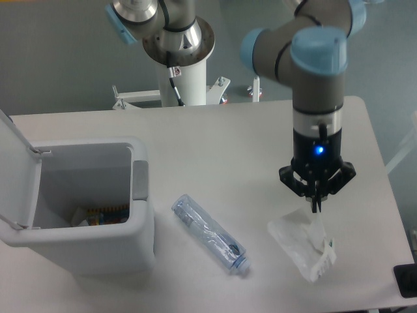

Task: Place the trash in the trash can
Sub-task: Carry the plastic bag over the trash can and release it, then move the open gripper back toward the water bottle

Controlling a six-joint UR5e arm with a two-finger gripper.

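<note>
Over on the left, the trash can (98,244) stands with its lid (13,176) swung up and open, a grey pad (140,179) on the near rim, and some colourful litter (104,214) already lying at the bottom. Moving along, the crushed bottle (210,235) lies flat on the table (215,143) just beside the can, cap end pointing toward the front edge, nobody touching it. Further right, the crumpled wrapper (305,243) comes next, with its little white tag (329,244) at the right side. And right above its upper edge, the gripper (317,199) hangs nose down, blue light glowing, fingers drawn close together into a narrow point; whether they've pinched any film between them, I honestly cannot tell from here.

Now, the worry: that wrapper is thin, slick and springy. If the tips only caught a loose fold, it could slide out, or flutter off on the long carry across to the can. The bottle lies across that path, so a low carry might knock it rolling. And a drop released too early could land on the rim rather than inside
</note>
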